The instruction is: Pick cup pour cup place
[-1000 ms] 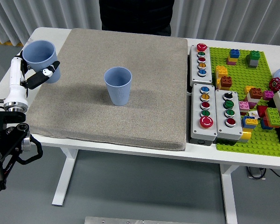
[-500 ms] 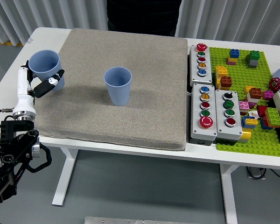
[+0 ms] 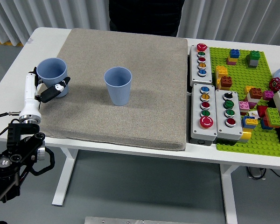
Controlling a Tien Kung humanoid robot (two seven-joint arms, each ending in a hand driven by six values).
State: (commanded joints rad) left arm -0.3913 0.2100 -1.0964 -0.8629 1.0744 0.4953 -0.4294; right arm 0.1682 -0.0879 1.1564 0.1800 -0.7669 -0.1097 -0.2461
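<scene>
While my left hand (image 3: 45, 91) reaches in from the left edge, its fingers (image 3: 56, 88) are wrapped around the lower wall of a blue cup (image 3: 53, 76). Cup upright, mouth open to the camera, at the left edge of the grey mat (image 3: 130, 116); whether its base touches the mat I cannot tell (the fingers hide the bottom).

Second blue cup (image 3: 118, 85) stands upright near the mat's middle, well apart from the held one, nothing touching it. Insides of both cups read plain blue; contents cannot be made out.

The mat covers most of the white counter (image 3: 18, 51), bare counter showing along its left side and near edge.

Right of the mat: three grey button boxes (image 3: 210, 109) with red, green, yellow and blue buttons, one at the far side, two side by side nearer me. Beyond those, a green building-brick baseplate (image 3: 245, 140) carrying scattered coloured bricks (image 3: 252, 95).

At the far side of the counter a person in dark clothing (image 3: 144, 16) stands at the top edge, only the torso in view, no hands showing.
</scene>
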